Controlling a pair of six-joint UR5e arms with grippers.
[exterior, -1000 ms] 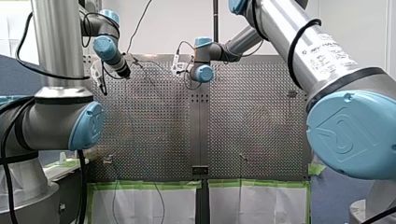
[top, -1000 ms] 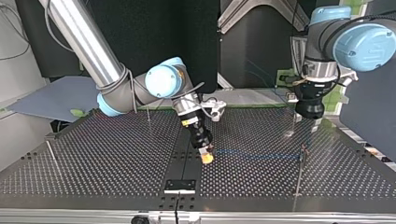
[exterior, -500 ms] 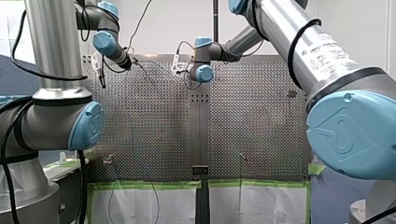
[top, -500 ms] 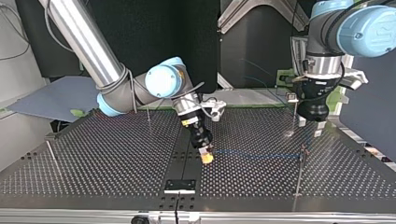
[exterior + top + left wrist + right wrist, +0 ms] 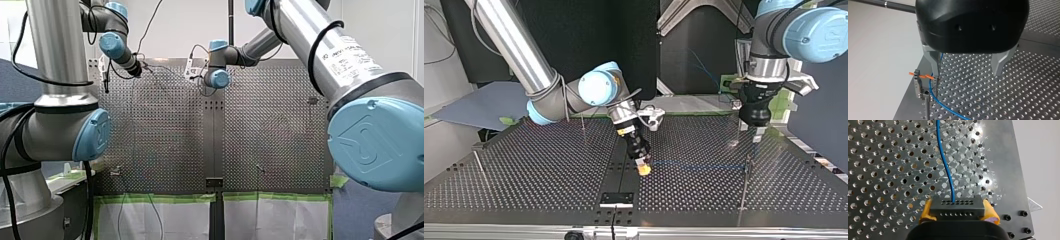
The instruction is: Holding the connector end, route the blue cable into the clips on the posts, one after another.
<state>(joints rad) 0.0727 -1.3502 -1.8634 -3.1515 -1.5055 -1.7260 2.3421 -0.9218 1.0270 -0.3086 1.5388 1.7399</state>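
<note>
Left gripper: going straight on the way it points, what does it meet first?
Likely the blue cable at the orange-tabbed clip: one finger of the open left gripper hangs right by them, though depth is unclear. The other finger has only perforated table ahead.

The blue cable (image 5: 943, 163) ran out of sight ahead of the connector (image 5: 957, 207); from the front, too thin to trace.
</note>
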